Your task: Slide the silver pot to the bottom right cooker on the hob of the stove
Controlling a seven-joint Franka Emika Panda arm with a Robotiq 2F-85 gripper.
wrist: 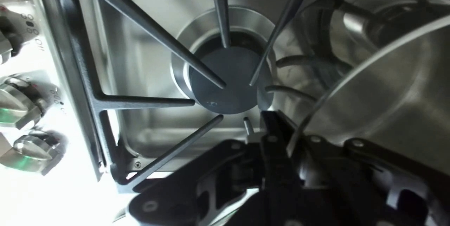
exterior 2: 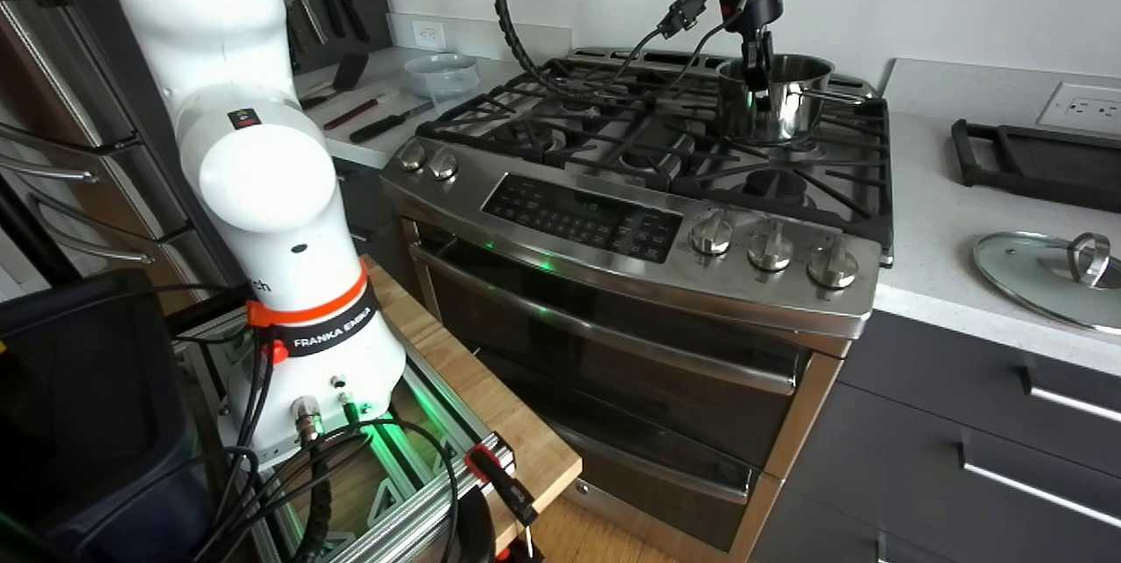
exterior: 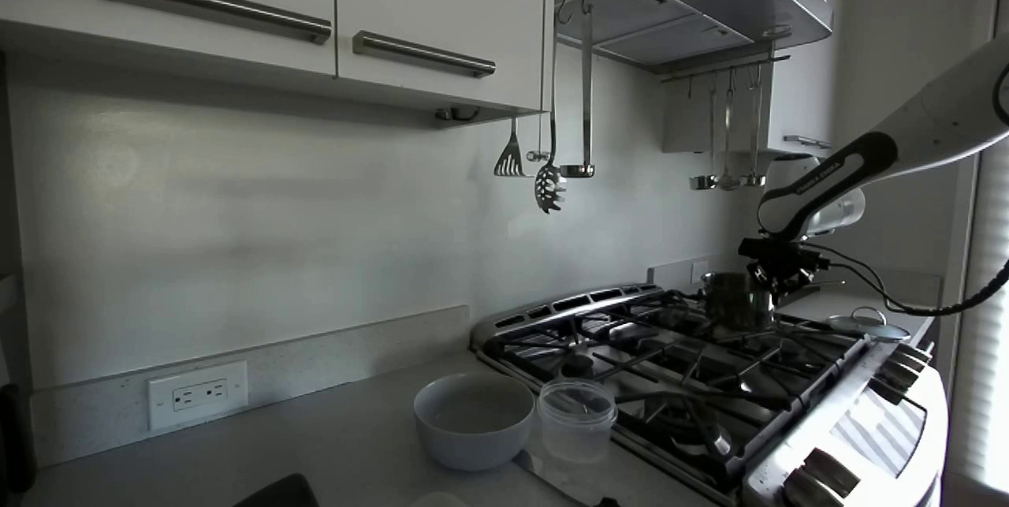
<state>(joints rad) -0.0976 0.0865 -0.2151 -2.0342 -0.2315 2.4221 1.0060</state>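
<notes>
The silver pot (exterior 2: 793, 112) stands upright on the black grates at the back right of the hob (exterior 2: 652, 147), its handle pointing right; it also shows in an exterior view (exterior: 729, 302) and in the wrist view (wrist: 379, 89). My gripper (exterior 2: 758, 77) points down at the pot's near rim. In the wrist view the gripper (wrist: 283, 131) has its fingers close together with the rim between them, one outside the wall and one inside. The bottom right cooker (exterior 2: 775, 186) of the stove (exterior 2: 578, 200) is bare in front of the pot; its dark cap (wrist: 228, 78) shows beside the pot.
Knobs (exterior 2: 771, 246) line the stove's front edge. A glass lid (exterior 2: 1038, 270) and a black tray (exterior 2: 1051, 167) lie on the right counter. A pale bowl (exterior: 473, 420), a clear tub (exterior: 579, 420) and knives (exterior 2: 390, 121) are on the left counter. A cable (exterior 2: 517, 46) hangs over the hob.
</notes>
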